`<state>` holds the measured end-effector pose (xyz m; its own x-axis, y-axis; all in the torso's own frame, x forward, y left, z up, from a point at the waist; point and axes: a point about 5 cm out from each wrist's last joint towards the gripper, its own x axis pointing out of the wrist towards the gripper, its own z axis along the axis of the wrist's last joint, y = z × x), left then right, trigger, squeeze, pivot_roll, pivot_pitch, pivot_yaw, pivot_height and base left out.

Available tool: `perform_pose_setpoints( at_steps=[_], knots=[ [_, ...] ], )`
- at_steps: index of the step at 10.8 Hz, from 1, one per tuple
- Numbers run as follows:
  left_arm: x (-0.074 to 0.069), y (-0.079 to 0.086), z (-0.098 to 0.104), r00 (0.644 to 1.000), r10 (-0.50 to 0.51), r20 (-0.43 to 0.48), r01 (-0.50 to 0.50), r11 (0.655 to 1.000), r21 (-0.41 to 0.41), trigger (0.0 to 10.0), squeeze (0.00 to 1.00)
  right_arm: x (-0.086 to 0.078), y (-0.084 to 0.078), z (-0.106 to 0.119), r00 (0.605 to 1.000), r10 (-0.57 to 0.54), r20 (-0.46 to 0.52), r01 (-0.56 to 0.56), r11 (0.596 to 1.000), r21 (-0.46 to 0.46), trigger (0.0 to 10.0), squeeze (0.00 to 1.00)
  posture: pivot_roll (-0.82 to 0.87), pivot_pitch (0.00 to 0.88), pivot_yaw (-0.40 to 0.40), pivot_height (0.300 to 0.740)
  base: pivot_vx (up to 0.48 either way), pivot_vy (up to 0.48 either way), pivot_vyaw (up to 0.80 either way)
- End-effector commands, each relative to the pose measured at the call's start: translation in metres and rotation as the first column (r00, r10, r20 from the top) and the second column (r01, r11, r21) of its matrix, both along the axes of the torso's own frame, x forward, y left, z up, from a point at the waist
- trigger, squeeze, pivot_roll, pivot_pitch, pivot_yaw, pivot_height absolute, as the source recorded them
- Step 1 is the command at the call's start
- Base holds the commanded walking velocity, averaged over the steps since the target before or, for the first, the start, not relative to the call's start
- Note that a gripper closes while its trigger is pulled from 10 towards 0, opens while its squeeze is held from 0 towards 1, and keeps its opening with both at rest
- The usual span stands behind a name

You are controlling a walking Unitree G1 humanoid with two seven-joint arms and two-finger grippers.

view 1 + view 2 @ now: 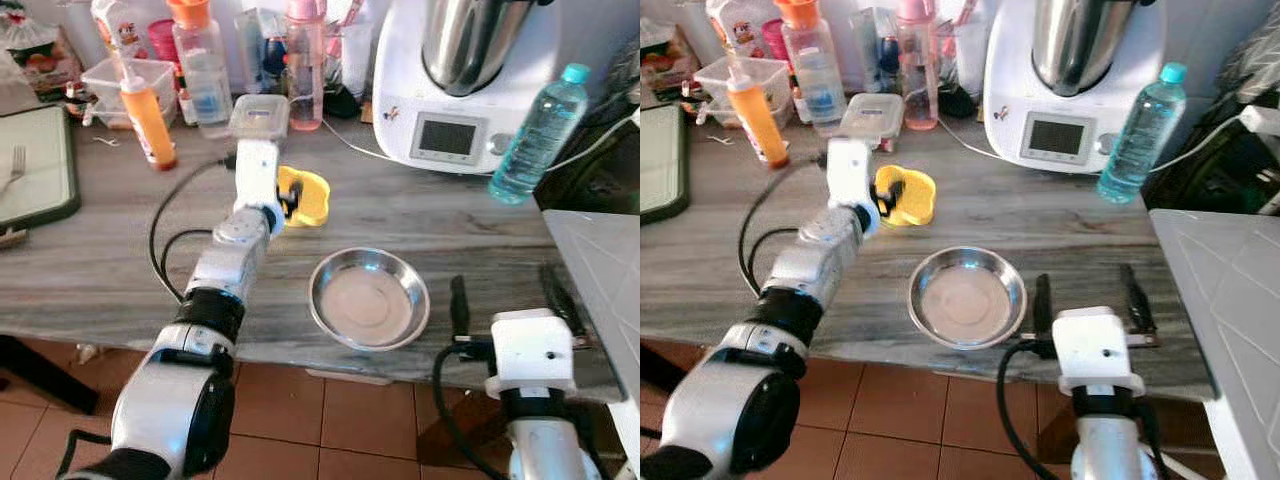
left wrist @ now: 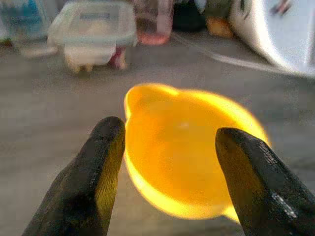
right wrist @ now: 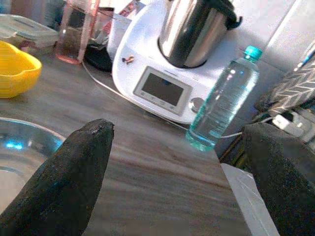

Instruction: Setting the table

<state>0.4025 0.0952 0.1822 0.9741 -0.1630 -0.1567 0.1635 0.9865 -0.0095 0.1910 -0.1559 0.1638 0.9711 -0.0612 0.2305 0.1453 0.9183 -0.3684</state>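
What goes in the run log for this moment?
left gripper: open, at yellow bowl | right gripper: open, beside steel plate | nothing held

Spread claw fingers (image 3: 64, 182), steel bowl (image 3: 19, 147), water bottle (image 3: 221, 105)

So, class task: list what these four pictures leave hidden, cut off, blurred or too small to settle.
- Yellow bowl: the left hand and wrist cover its left side in the eye views; its rim is blurred in the left wrist view.
- Fork on the green tray: cut off by the left eye view's edge.
- Labels on the orange bottle: too small.
- Steel bowl: cut off in the right wrist view.
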Motion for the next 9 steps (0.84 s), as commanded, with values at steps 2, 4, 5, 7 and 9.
perform_pose_setpoints(
  at_steps=[2,4,5,7,9],
  knots=[
    [0.0042,-0.0027,0.0047,1.000,-0.005,-0.022,0.005,1.000,0.026,10.0,0.00,-0.0015,0.0034,0.0020,1.000,0.011,0.005,-0.011,1.000,-0.006,10.0,0.00,-0.01,0.120,0.028,0.740,0.000,0.000,0.00],
    [0.0045,-0.0023,-0.0030,0.997,0.007,-0.076,-0.006,1.000,0.020,10.0,0.00,-0.0035,0.0044,0.0007,1.000,0.009,-0.001,-0.009,1.000,-0.002,10.0,0.00,-0.02,0.124,0.034,0.740,0.000,0.000,0.00],
    [0.0054,-0.0026,-0.0028,0.996,0.013,-0.091,-0.012,1.000,0.014,10.0,0.00,-0.0038,0.0049,0.0006,1.000,0.009,-0.002,-0.009,1.000,-0.002,10.0,0.00,-0.02,0.124,0.034,0.740,0.000,0.000,0.00],
    [0.0071,-0.0062,-0.0007,0.989,0.021,-0.143,-0.027,0.999,-0.042,8.5,0.00,-0.0042,0.0092,-0.0001,1.000,0.023,-0.002,-0.023,1.000,-0.010,10.0,0.00,-0.01,0.126,0.043,0.740,0.000,0.000,0.00],
    [0.0088,-0.0076,0.0036,0.989,0.013,-0.145,-0.023,0.997,-0.067,1.0,0.00,-0.0049,0.0104,-0.0012,1.000,0.023,-0.005,-0.024,1.000,-0.011,10.0,0.00,-0.01,0.129,0.046,0.740,0.000,0.000,0.00]
  ],
)
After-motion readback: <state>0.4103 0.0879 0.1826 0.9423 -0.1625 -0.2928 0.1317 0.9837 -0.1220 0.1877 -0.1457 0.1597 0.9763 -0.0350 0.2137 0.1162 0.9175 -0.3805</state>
